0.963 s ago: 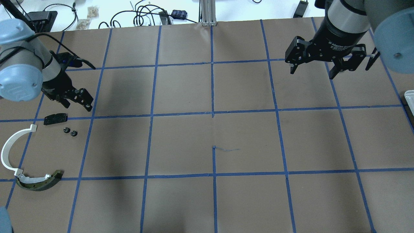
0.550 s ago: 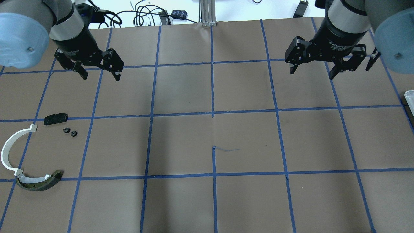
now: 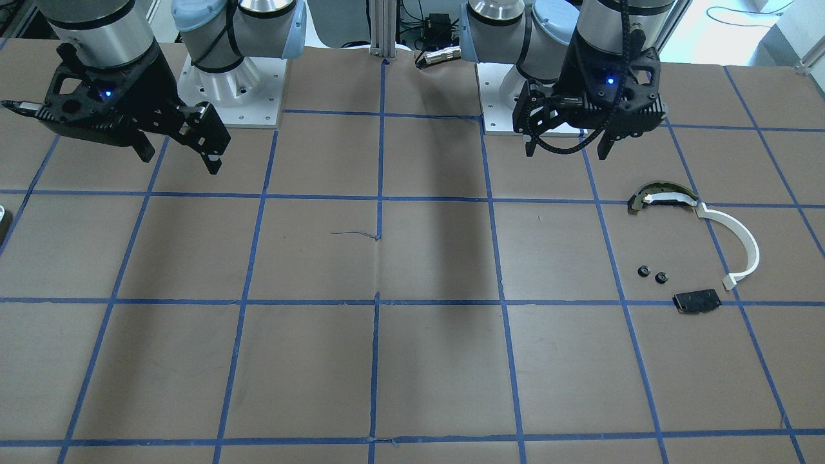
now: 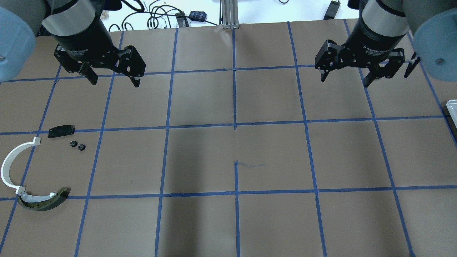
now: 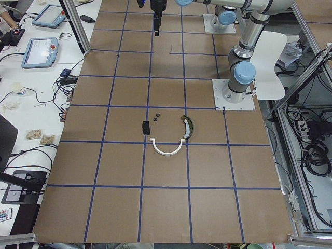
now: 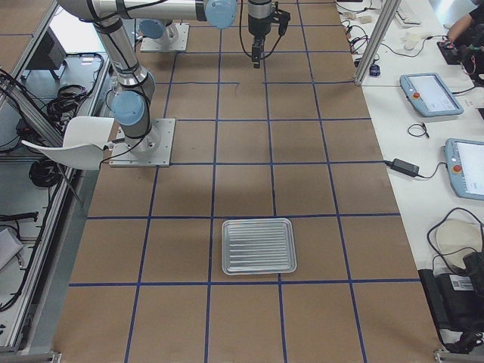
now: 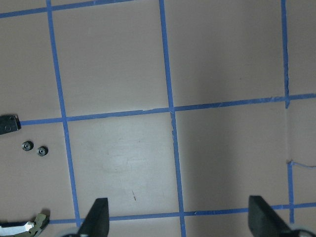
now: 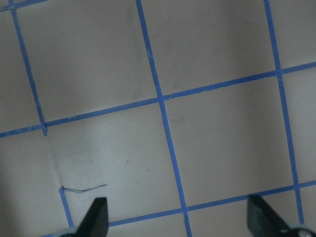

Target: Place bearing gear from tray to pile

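Overhead exterior: left pincer (image 4: 115, 82) raised clear of pile (image 4: 61, 130) since a second ago, wide open, empty. Two gears (image 4: 73, 144) lying in pile near table's (image 4: 235, 142) left edge. Right pincer (image 4: 344, 82) open, empty. Tray (image 6: 259, 246) bare; placing not yet done.

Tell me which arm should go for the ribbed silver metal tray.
Right. The ribbed silver metal tray lies far to the robot's right, nearer the open right gripper; the left gripper hangs on the opposite side.
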Robot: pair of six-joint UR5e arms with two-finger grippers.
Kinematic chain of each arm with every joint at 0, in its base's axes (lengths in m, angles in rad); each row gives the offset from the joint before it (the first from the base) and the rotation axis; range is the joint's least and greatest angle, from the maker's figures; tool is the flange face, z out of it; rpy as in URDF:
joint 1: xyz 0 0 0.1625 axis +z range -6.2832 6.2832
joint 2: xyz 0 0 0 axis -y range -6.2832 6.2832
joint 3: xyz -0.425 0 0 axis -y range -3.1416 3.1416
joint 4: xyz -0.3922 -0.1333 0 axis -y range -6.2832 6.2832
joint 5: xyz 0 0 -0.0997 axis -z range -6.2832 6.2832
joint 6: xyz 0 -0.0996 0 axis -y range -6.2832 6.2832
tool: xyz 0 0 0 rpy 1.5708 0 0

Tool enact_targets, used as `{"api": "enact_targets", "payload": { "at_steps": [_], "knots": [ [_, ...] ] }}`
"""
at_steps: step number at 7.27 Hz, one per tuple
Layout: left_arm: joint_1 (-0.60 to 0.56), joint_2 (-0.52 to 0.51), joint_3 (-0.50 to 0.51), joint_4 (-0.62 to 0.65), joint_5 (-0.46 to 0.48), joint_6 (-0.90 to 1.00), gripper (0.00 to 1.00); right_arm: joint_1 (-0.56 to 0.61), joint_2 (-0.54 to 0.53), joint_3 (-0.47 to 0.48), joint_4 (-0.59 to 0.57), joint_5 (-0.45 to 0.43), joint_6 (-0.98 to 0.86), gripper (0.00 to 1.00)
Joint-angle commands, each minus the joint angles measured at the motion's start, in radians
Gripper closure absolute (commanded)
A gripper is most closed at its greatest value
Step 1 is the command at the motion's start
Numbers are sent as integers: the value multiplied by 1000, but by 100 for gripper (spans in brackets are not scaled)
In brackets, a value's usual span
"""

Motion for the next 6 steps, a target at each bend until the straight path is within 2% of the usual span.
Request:
{"api": "enact_targets", "payload": {
  "at_steps": [1, 3, 6],
  "knots": [
    [11, 0, 11, -23, 3, -6, 0, -1, -2, 0, 1, 2, 0, 0],
    [98, -3, 30, -25, -79, -6, 0, -1, -5, 0, 29, 2, -2, 0],
    [85, 4, 22, -26, -98, 10, 0, -2, -5, -1, 27, 3, -6, 0]
  ]
}}
